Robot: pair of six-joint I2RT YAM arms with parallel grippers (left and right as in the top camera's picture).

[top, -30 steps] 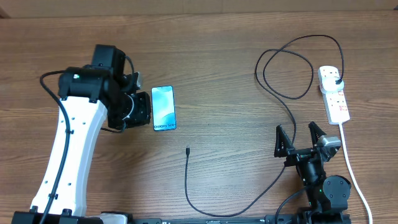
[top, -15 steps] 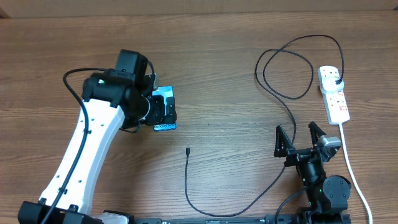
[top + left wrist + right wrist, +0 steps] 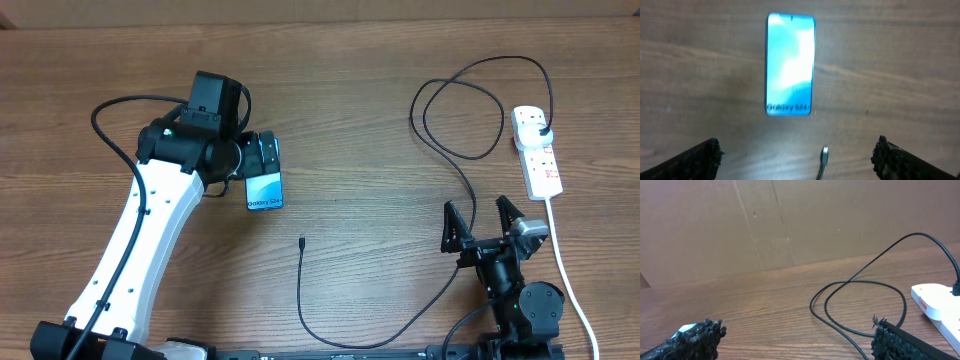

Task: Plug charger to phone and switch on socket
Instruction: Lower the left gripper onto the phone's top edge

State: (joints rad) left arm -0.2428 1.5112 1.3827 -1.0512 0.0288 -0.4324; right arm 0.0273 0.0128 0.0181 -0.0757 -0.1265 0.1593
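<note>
My left claw (image 3: 262,155) hangs spread wide and empty over the far end of the phone (image 3: 790,65), which lies flat on the worktop (image 3: 380,80), screen lit. The charger (image 3: 302,241) has its loose tip near the phone's Galaxy edge, not touching. My right claw (image 3: 477,215) is wide open too, holding nothing, near the socket (image 3: 537,152), where the charger's black plug sits.

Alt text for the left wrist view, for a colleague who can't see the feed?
The phone lies flat on the wooden table, screen lit blue, Galaxy text at its near end. The charger connector tip lies just short of that end, unplugged. The left gripper is open, fingers at both bottom corners.
</note>
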